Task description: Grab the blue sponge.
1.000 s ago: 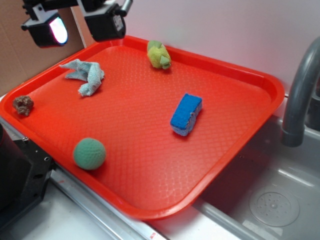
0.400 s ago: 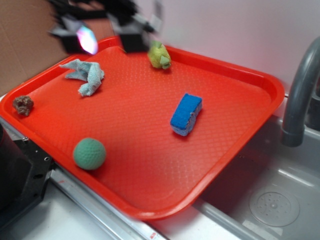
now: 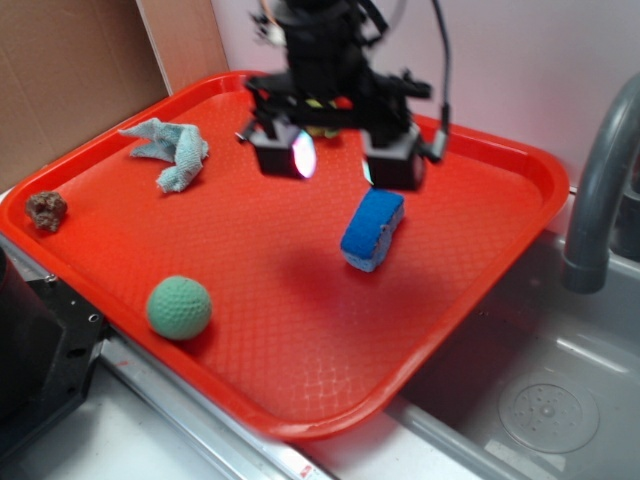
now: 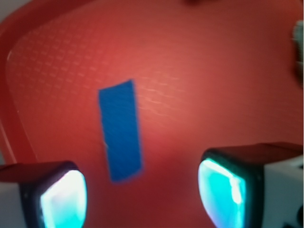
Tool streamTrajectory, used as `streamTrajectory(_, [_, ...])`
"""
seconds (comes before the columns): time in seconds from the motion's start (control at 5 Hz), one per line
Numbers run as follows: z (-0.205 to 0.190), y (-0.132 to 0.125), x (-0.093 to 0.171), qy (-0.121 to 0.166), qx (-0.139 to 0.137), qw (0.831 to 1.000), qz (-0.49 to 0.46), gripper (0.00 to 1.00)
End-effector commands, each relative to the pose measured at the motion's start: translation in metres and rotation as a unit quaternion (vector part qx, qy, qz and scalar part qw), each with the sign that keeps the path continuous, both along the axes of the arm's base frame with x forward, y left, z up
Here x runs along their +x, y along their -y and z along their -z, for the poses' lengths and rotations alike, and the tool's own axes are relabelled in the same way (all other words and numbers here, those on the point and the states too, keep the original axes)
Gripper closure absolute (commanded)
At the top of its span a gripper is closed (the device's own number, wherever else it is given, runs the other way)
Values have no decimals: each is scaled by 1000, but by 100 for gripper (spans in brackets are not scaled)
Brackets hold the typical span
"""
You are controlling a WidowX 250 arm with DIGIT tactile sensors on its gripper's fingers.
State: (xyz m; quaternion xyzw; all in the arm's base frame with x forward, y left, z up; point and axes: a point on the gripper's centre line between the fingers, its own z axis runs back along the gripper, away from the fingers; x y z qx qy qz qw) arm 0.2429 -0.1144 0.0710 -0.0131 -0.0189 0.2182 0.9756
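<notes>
The blue sponge [image 3: 372,229] lies on the red tray [image 3: 300,330], right of its middle, pale layer along its lower side. My gripper [image 3: 338,160] hangs open and empty above the tray, just behind and left of the sponge, one finger over the sponge's far end. In the wrist view the sponge [image 4: 120,136] lies lengthwise on the tray below, ahead of and between my two glowing fingertips [image 4: 64,199], nearer the left one; the gripper [image 4: 142,197] holds nothing.
A teal-green ball [image 3: 179,307] sits near the tray's front-left edge. A pale blue-grey rag [image 3: 170,150] lies at the back left, a small brown lump [image 3: 46,209] at the far left. A grey faucet [image 3: 600,190] and sink [image 3: 545,400] stand to the right.
My gripper has swung from the tray's back-left corner to the right and forward, down to just behind the sponge. The sponge, ball and rag have not moved.
</notes>
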Motion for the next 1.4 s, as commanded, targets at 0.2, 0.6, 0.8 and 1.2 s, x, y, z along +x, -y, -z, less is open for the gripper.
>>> streamTrajectory(0.2, [40, 8, 37, -31, -18, 999, 3, 21])
streamTrajectory(0.6, [3, 8, 25, -5, 24, 1000, -1, 100])
streamTrajectory(0.8, [-47, 4, -2, 38, 32, 999, 11, 100])
streamTrajectory(1.2, [-103, -5, -46, 88, -22, 993, 80, 100])
